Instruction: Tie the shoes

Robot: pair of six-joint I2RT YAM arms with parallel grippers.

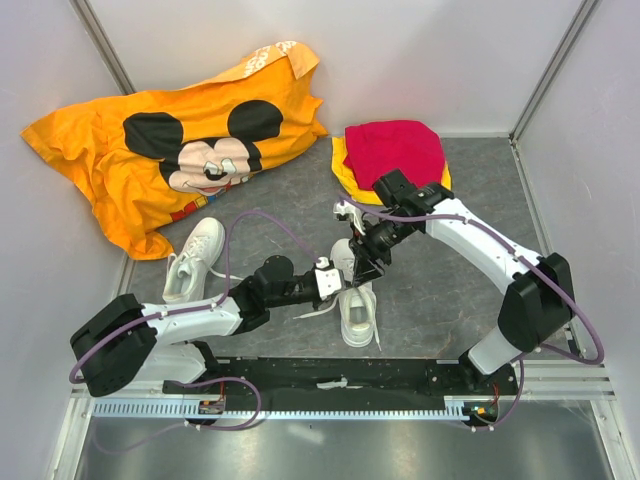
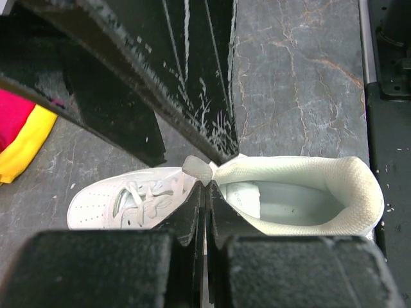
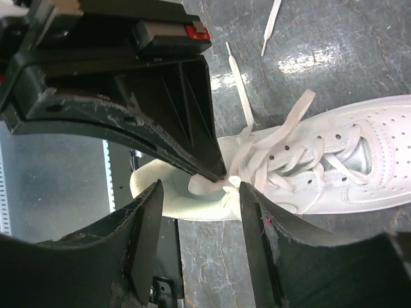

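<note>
While left end effector pinches flat lace, right end effector apart, perforated white sneaker.

Pale walls close the top and sides, metal posts in both upper corners. Grey marbled bench fills the centre; a black rail crosses the bottom.

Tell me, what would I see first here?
The big orange shirt with a cartoon mouse, at the back left, jumps out first. Then the two robot arms meet over a white shoe in the middle: the left hand shut at its laces, the right hand open around them.
</note>
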